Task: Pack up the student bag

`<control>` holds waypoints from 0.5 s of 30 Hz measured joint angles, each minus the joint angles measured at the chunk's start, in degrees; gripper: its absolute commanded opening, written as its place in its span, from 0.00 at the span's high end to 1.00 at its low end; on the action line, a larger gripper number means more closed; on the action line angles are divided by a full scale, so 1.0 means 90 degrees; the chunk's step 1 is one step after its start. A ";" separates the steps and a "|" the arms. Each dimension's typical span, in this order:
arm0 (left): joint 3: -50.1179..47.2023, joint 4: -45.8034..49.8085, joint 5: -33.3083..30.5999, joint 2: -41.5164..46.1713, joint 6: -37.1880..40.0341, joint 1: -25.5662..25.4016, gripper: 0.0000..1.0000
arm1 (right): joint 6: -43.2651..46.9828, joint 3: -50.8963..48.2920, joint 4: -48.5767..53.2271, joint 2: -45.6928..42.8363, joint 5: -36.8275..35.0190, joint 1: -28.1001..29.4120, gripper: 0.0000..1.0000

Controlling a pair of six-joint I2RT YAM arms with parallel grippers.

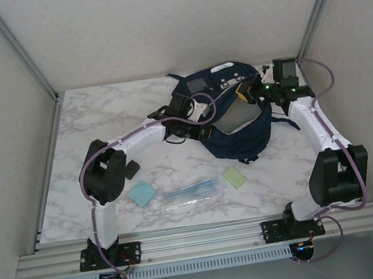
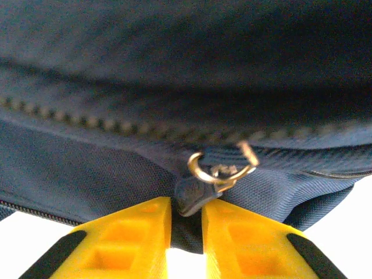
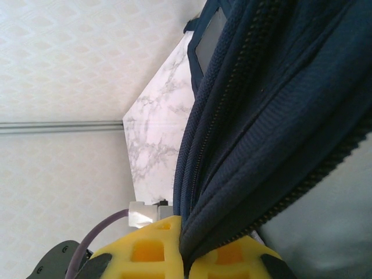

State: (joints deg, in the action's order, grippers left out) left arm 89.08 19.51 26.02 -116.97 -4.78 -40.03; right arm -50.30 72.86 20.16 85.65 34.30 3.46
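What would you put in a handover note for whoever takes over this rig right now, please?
Left gripper: shut on the zip pull of the student bag.
Right gripper: shut on the student bag's edge fabric beside the zip.
Bag: far side of the table, between the two arms, mouth looks partly open.
Unpacked, on the near part of the table: blue pad, clear packet of blue items, green pad.
Done: both grips are set on the bag.
To do: open the zip further if needed, load the three items, zip up.
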 measured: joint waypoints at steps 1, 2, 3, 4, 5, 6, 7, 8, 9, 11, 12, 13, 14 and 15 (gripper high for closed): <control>-0.0010 0.0005 0.0000 0.0000 -0.0005 0.0000 0.88 | 0.0000 0.0000 0.0005 0.0000 0.0002 0.0000 1.00; -0.0012 0.0000 0.0000 0.0000 -0.0022 0.0000 0.89 | 0.0000 0.0000 0.0005 0.0000 0.0002 0.0000 1.00; -0.0012 0.0000 0.0000 0.0000 -0.0019 0.0000 0.89 | 0.0000 0.0000 0.0005 0.0000 0.0002 0.0000 1.00; -0.0012 0.0000 0.0000 0.0000 -0.0019 0.0000 0.87 | 0.0000 0.0000 0.0005 0.0000 0.0002 0.0000 1.00; -0.0012 0.0000 0.0000 0.0000 -0.0019 0.0000 0.84 | 0.0002 0.0000 0.0005 0.0000 0.0002 0.0000 1.00; -0.0010 0.0000 0.0000 0.0000 -0.0010 0.0000 0.79 | 0.0002 0.0000 0.0007 0.0000 0.0002 0.0000 1.00; -0.0010 -0.0002 -0.0017 0.0000 -0.0029 0.0000 0.75 | 0.0005 0.0000 0.0005 0.0000 0.0002 0.0000 1.00; -0.0010 -0.0007 -0.0036 0.0000 -0.0049 0.0002 0.71 | 0.0010 0.0000 0.0005 0.0000 0.0002 -0.0002 1.00; -0.0010 -0.0019 -0.0061 0.0000 -0.0044 0.0002 0.64 | 0.0017 0.0000 0.0005 0.0000 0.0002 0.0000 1.00; -0.0010 -0.0046 -0.0095 0.0000 -0.0100 0.0015 0.55 | 0.0019 0.0002 0.0005 0.0000 0.0002 -0.0002 1.00; -0.0005 -0.0051 -0.0114 0.0000 -0.0107 0.0032 0.54 | 0.0019 0.0002 0.0002 0.0000 0.0005 -0.0002 1.00; 0.0002 -0.0051 -0.0119 0.0000 -0.0129 0.0046 0.53 | 0.0019 0.0005 0.0002 0.0000 0.0005 0.0000 1.00; 0.0012 -0.0061 -0.0121 0.0000 -0.0136 0.0063 0.53 | 0.0019 0.0010 0.0002 0.0000 0.0005 0.0000 1.00; 0.0041 -0.0053 -0.0121 -0.0002 -0.0138 0.0087 0.54 | 0.0019 0.0015 0.0000 0.0000 0.0005 -0.0002 1.00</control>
State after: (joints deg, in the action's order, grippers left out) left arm 89.45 19.03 24.93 -116.99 -6.02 -39.24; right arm -50.13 72.99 20.16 85.65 34.35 3.44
